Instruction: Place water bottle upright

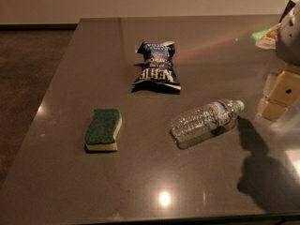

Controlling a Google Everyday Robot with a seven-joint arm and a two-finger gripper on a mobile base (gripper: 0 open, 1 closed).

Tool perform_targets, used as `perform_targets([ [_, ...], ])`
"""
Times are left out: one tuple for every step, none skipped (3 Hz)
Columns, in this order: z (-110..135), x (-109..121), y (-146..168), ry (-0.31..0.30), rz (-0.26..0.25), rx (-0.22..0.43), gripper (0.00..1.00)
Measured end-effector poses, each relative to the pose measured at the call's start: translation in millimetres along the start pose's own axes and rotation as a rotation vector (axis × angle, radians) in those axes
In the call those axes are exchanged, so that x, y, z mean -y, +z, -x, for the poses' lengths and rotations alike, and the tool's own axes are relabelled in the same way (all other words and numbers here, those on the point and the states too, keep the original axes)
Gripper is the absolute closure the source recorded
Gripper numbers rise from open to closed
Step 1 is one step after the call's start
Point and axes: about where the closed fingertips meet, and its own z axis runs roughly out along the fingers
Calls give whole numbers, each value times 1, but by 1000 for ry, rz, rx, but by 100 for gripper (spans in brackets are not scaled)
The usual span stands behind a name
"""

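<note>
Camera view: my tan gripper (277,99) hangs at the right edge; can't tell if it's apart or together. Small clear ribbed plastic water bottle (206,122) lies on its side on the dark glossy table (140,186), white cap twd gripper, not touching. Green-topped yellow sponge (103,129) to its left, crumpled dark-blue chip bag (156,67) behind.

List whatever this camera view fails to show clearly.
gripper, right of the water bottle's cap: cut off by the right frame edge.
water bottle label: print too small to read.
green-and-white item, far right: partly behind the arm, too small to identify.
chip bag: crumpled, brand unclear.
</note>
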Motion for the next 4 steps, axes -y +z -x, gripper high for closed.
perform_targets([
  [1,1,0,-3,0,0,0],
  [9,-1,11,-64,19,2,0],
  [17,-6,34,-159,67,8,0],
  [26,-11,59,-272,120,32,0],
])
